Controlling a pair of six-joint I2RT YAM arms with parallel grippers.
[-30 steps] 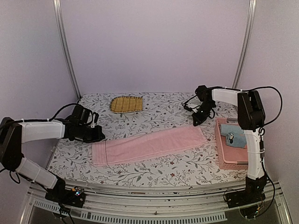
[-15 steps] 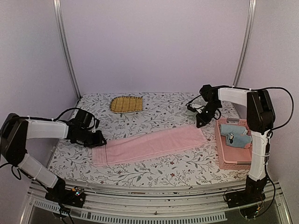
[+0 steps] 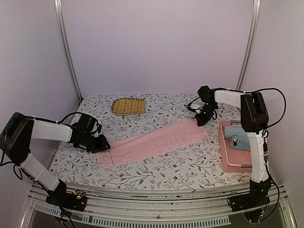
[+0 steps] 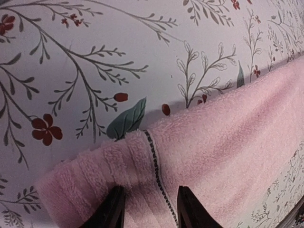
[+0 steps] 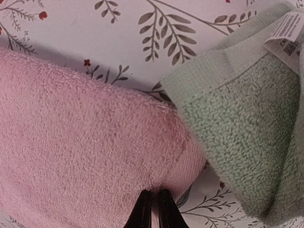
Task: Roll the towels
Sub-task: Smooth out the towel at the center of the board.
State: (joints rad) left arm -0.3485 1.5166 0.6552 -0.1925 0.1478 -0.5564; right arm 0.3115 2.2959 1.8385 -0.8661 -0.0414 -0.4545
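pink towel (image 3: 152, 142): lies as one long flat strip, slantwise across the middle of the table; shows no roll at either end
left gripper (image 4: 148, 211): stands with fingers spread, tips down on the strip's near-left end, close to the stitched band; grips nothing, as far as can be seen
right gripper (image 5: 153, 209): sits with fingers pressed almost together on the far-right corner of the pink towel; pinches its edge, to judge by the pucker in the pile there
green towel (image 5: 237, 142): lies crumpled just beside that corner, perhaps touching it, label showing; not rolled
blue towel (image 3: 236, 137): rests bunched in the pink tray (image 3: 232, 164) at the right edge; looks unrolled too, though too small to be sure
done: seems to amount only to spreading the first towel out straight and folding it lengthwise
left to do: rolling all three; probably begins at one end of the pink strip
surface (image 3: 180, 166): white cloth printed with leaf sprigs and small red flowers, smooth; carries a yellow-brown ribbed mat (image 3: 129, 105) at the far side, well apart from the towels
room: closes in with plain lilac walls on three sides; has two metal posts (image 3: 66, 47) in the back corners
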